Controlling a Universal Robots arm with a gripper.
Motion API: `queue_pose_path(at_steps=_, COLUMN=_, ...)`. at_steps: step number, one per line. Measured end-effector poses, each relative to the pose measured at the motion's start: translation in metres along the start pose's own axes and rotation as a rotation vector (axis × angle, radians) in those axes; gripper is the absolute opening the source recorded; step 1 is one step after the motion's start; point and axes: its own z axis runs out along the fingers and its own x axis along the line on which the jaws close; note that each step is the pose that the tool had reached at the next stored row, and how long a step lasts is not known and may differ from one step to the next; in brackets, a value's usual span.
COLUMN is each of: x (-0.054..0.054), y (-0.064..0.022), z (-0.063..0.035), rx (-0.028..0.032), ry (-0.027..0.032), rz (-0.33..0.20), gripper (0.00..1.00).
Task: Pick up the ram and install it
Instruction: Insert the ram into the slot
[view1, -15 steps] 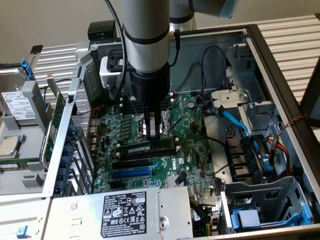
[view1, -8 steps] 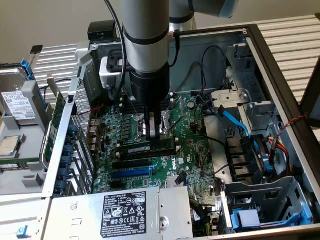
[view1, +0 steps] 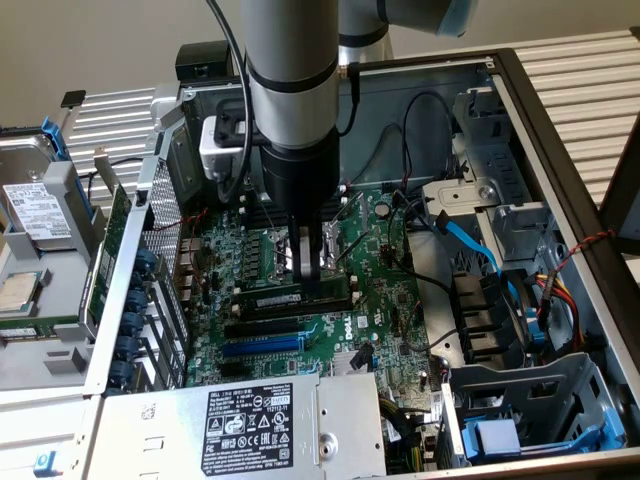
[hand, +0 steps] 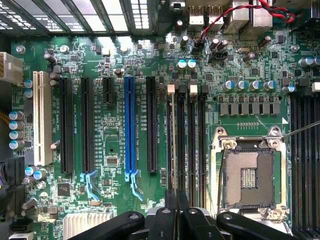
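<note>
The ram (view1: 295, 298) is a long thin stick with a white label. It stands on edge along a memory slot in the middle of the green motherboard (view1: 380, 300). My gripper (view1: 312, 272) comes straight down onto its top edge, near the stick's middle. In the wrist view the ram (hand: 174, 145) appears edge-on as a thin line running along the slot nearest the black expansion slot. The black fingers (hand: 169, 207) are drawn together around that line, so my gripper (hand: 176, 204) is shut on the ram.
Beside the ram lie empty black memory slots (hand: 192, 140), the bare CPU socket (hand: 248, 172) and a blue expansion slot (hand: 130, 127). The case walls (view1: 560, 150), drive cage (view1: 520, 400), loose cables (view1: 470, 240) and power supply (view1: 250, 420) close in around the board.
</note>
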Motion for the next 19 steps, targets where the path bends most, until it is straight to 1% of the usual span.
queue_pose_path(at_steps=5, x=0.0, y=0.0003, z=0.0012, rx=-0.0003, ry=0.0001, rz=0.001, gripper=0.12)
queue_pose_path(at_steps=7, x=0.0, y=0.0003, z=0.0013, rx=0.0006, ry=0.0003, rz=0.001, gripper=0.13)
queue_pose_path(at_steps=8, x=0.0, y=0.0002, z=0.0013, rx=0.0006, ry=0.0001, rz=0.0, gripper=0.2)
queue_pose_path(at_steps=11, x=0.0, y=0.0004, z=0.0011, rx=0.0008, ry=-0.0001, rz=0.0, gripper=0.2)
queue_pose_path(at_steps=14, x=0.0, y=0.0014, z=-0.0023, rx=0.0006, ry=0.0001, rz=0.0, gripper=0.2)
queue_pose_path(at_steps=19, x=0.0, y=0.003, z=-0.0115, rx=0.0006, ry=0.0002, rz=0.0, gripper=0.2)
